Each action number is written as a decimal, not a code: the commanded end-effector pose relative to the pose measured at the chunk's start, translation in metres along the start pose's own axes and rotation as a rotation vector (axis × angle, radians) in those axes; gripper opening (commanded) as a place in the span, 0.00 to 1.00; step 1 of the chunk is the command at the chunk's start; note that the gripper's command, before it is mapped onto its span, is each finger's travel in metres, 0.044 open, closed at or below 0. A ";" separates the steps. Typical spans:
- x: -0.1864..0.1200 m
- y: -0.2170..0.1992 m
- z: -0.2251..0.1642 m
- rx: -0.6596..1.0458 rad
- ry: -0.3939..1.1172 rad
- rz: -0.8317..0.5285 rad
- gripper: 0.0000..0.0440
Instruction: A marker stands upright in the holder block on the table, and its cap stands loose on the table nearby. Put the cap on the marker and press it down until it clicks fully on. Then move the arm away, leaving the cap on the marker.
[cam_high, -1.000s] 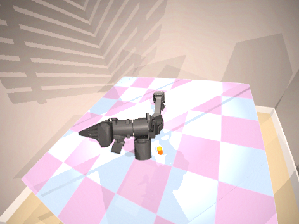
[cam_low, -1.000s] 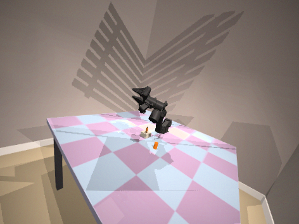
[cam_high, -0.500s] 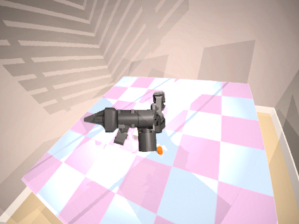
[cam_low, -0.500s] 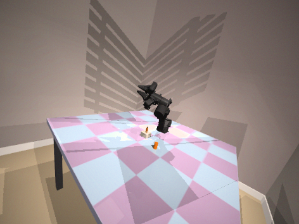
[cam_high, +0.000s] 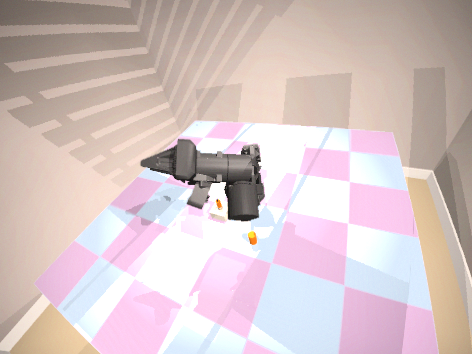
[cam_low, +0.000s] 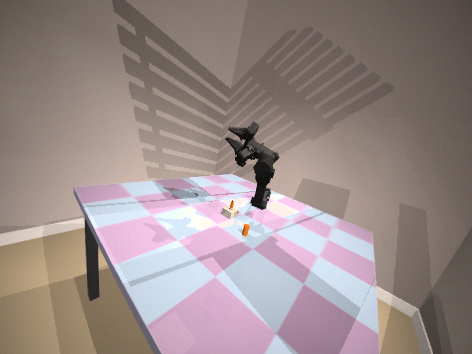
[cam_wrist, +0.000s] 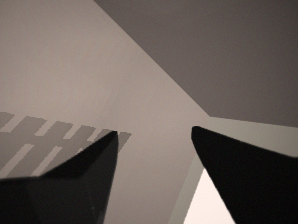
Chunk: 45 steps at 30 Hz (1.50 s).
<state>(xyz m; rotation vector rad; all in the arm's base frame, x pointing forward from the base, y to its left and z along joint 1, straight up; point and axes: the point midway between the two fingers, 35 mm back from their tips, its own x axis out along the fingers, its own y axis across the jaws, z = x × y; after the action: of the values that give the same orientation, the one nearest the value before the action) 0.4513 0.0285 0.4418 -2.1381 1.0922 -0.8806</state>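
A small white holder block (cam_high: 219, 217) (cam_low: 230, 213) sits on the table with the marker (cam_high: 219, 204) (cam_low: 232, 204) upright in it, its orange tip upward. The orange cap (cam_high: 252, 238) (cam_low: 245, 230) stands loose on the table, apart from the block and nearer the cameras. My gripper (cam_low: 227, 134) (cam_wrist: 155, 134) is raised high above the table and points away from both. Its fingers are apart with nothing between them. In the top view the gripper shows from above at the left of the arm, and the gap between its fingers is hidden.
The checkered table (cam_high: 310, 305) (cam_low: 225, 310) is pink, pale blue and white, with bright light and shadows on it. The arm (cam_high: 242, 200) (cam_low: 264, 175) stands close behind the block and the cap. The wrist view shows only walls and ceiling beyond the fingers.
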 end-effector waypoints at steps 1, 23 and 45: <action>-0.005 -0.002 -0.012 0.014 0.005 0.010 0.63; -0.028 -0.006 -0.070 0.117 0.016 0.035 0.74; -0.057 -0.006 -0.138 0.275 -0.044 0.048 0.73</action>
<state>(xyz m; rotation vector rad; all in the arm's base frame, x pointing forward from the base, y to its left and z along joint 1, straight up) 0.3342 0.0525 0.5088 -1.9094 0.9565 -0.9153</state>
